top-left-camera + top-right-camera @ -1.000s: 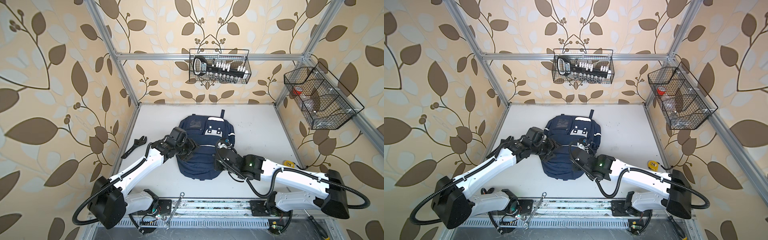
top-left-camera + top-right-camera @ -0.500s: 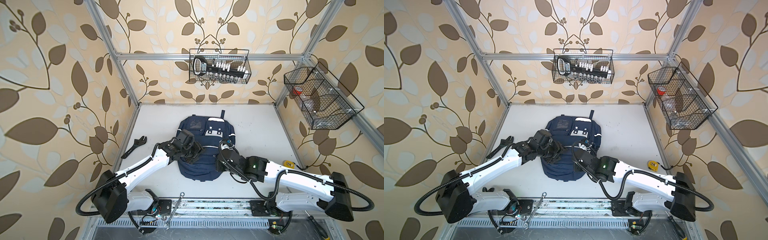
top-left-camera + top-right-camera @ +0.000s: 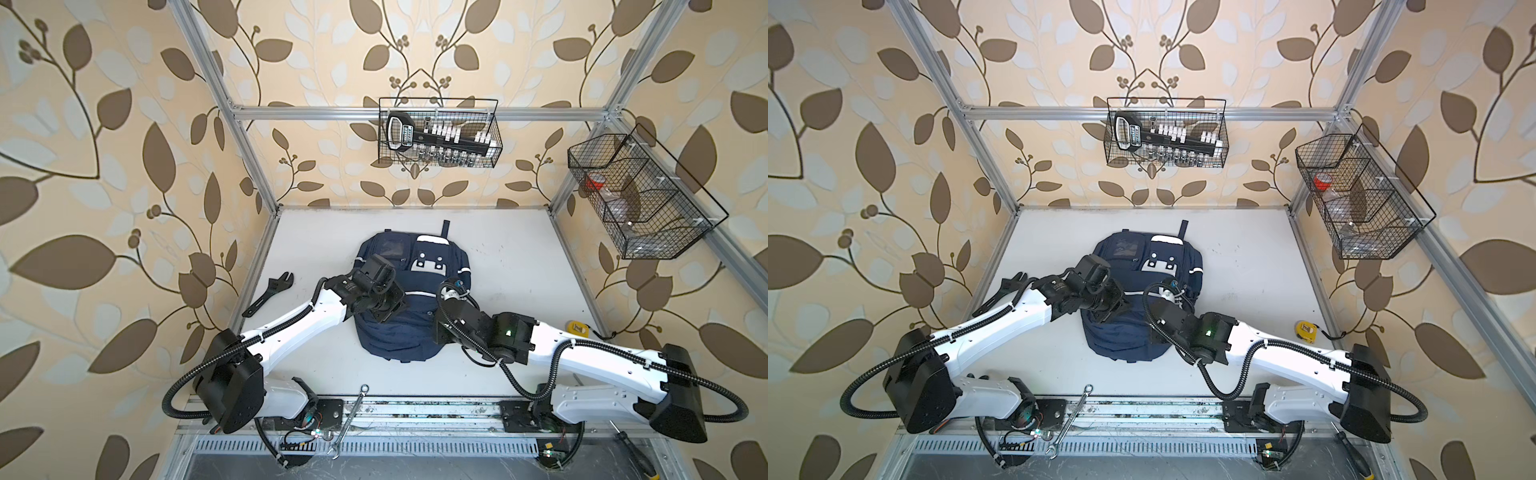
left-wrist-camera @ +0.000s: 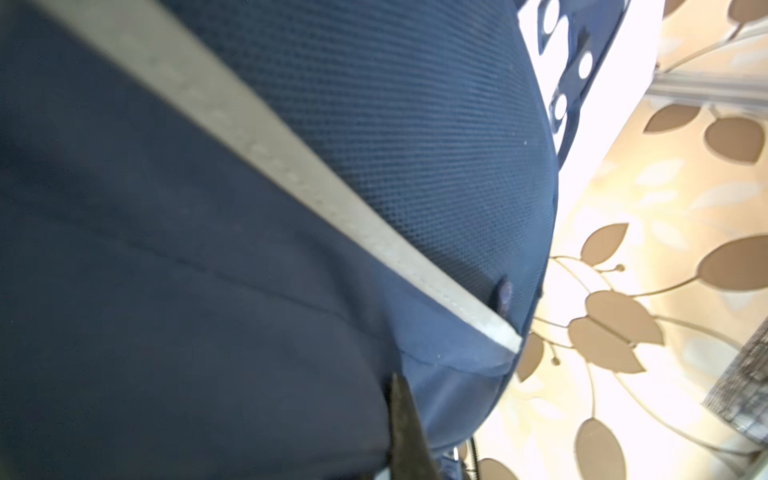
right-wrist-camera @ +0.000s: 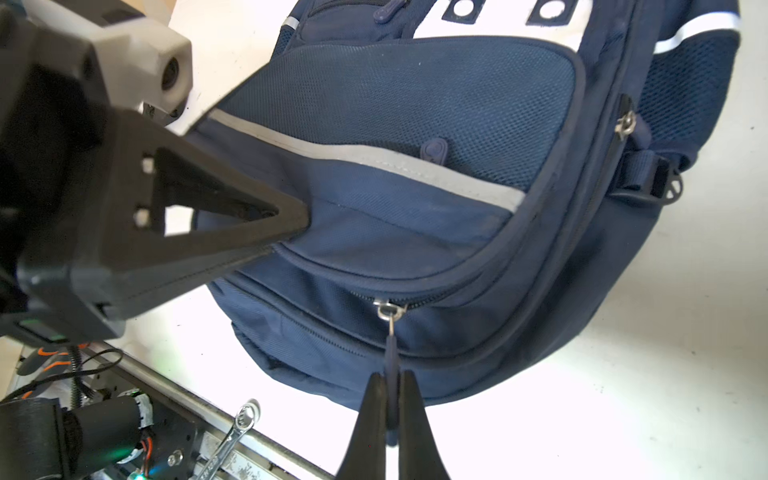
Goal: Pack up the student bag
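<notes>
Checker: Now, containers. Item one?
Clerk: Student bag (image 3: 399, 340) — navy, lying flat at the middle of the table (image 3: 519, 266), front face up, white dotted patch toward the back wall. Contents not visible.
Checker: Held by?
Clerk: Left gripper (image 5: 297, 222) clenched on a pinch of front-pocket fabric below the grey stripe. Right gripper (image 5: 390, 376) clamped on the zip pull (image 5: 390, 349), which hangs from a slider near the bag's bottom end.
Checker: Item two?
Clerk: Wire basket (image 3: 438, 100) on the back wall, holding one socket set (image 3: 440, 139) on a black rail, laid lengthwise.
Checker: Three?
Clerk: Divided wire basket (image 3: 665, 243) on the right-hand wall — a red-capped item (image 3: 1323, 181) in the rearmost compartment; clear items in the others, too faint to name.
Checker: Loose stock?
Clerk: Black adjustable wrench (image 3: 270, 293) at the table's left edge, yellow tape measure (image 3: 577, 328) at its right edge, both well apart from the bag.
</notes>
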Motion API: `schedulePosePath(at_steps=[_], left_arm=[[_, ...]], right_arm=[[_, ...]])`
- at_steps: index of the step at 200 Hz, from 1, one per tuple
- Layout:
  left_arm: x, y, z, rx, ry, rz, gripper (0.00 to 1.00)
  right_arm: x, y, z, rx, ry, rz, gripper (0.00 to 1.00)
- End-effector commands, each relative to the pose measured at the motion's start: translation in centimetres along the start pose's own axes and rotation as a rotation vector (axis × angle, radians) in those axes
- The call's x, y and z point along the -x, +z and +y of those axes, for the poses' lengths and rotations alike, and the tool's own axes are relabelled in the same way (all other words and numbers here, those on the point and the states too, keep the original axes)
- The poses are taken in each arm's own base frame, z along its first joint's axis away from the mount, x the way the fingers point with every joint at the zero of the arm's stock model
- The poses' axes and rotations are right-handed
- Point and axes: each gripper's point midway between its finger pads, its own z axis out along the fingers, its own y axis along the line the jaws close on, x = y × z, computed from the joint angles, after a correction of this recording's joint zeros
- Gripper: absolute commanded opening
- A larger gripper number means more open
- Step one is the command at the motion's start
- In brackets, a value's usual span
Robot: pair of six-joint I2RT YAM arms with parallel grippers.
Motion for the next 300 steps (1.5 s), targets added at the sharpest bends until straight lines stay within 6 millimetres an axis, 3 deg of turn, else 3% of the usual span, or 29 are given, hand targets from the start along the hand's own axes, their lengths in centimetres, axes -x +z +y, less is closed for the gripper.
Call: schedulePosePath(at_steps=[1,38,95,201,281,290,300], left_arm=[[1.6,-0.9,-1.2,-0.018,0.07,-0.086,0.0],[1.9,-2.0,-1.3,-0.028,0.1,-0.107,0.0],[2.2,-3.3,-1.6,-0.043,0.142,-0.134,0.0],[3.0,-1.2,-0.8,-0.023,0.123,-0.093,0.0],[3.0,1.7,-2.2,-0.09,0.092,-0.02,0.0],[2.9,1.7,-2.6,-0.107,0.092,-0.012,0.0],[2.9,2.9,-2.3,-0.096,0.083,0.01,0.0]], right_arm=[[0.7,-1.4,-3.4,-0.086,-0.009,-0.031,0.0],[1.8,-2.2,-7.6,-0.157,0.041,-0.057,0.0],[2.4,-1.3,-12.8,-0.276,0.082,-0.078,0.0],[7.1,3.3,-15.3,-0.319,0.086,-0.086,0.0],[10.0,5.0,-14.5,-0.308,0.053,-0.073,0.0],[10.2,4.8,-14.3,-0.308,0.056,-0.072,0.14],[10.6,4.3,-14.1,-0.3,0.061,-0.082,0.34]])
